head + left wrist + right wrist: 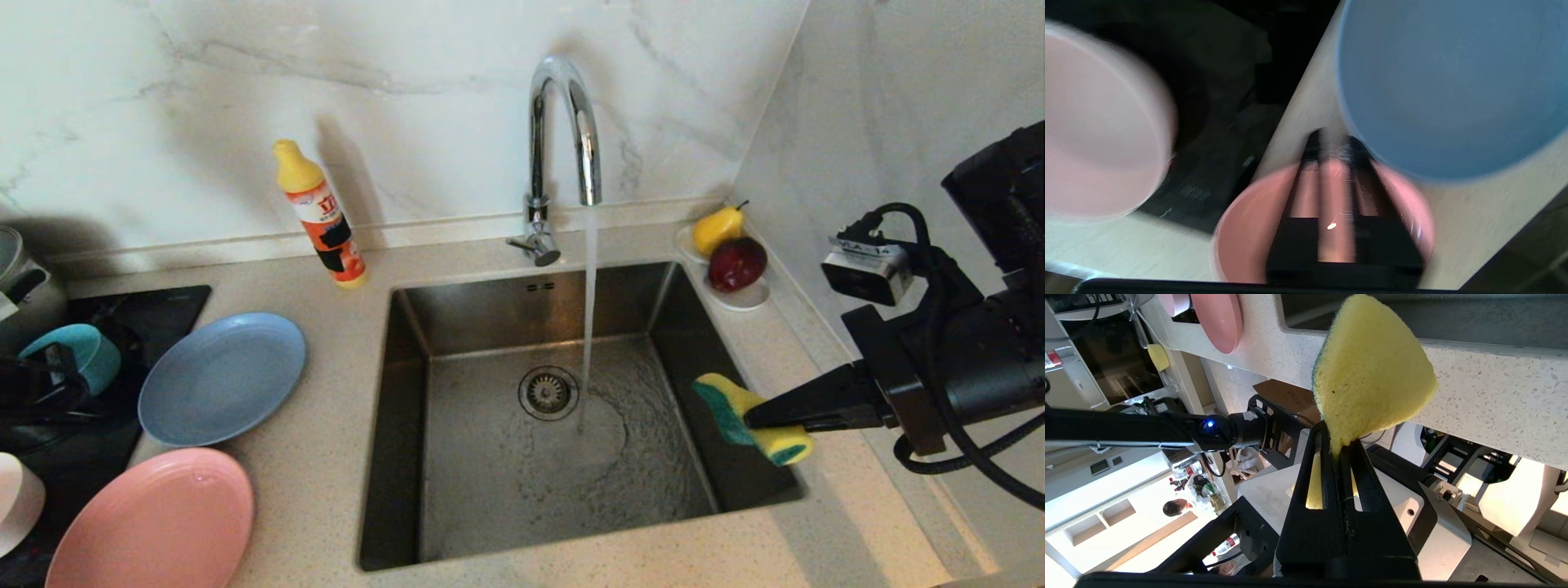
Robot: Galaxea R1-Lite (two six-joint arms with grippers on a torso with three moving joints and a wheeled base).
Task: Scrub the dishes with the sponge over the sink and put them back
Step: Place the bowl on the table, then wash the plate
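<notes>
Two hands: right hand [755,418] clamped on sponge [751,417] over sink [408,425] rim; left hand [1333,141] narrowly apart.

Two plates lie on the worktop's left part: one blue plate [222,377] and one pink plate [155,523]. Two bowls show at its left edge: one teal bowl [77,353] and one pale bowl [16,500]. There is one sponge [749,416], one sink [490,457], one faucet [562,147], one detergent bottle [322,216], two small white dishes [739,296] with one fruit each, and one pot [20,286].
</notes>
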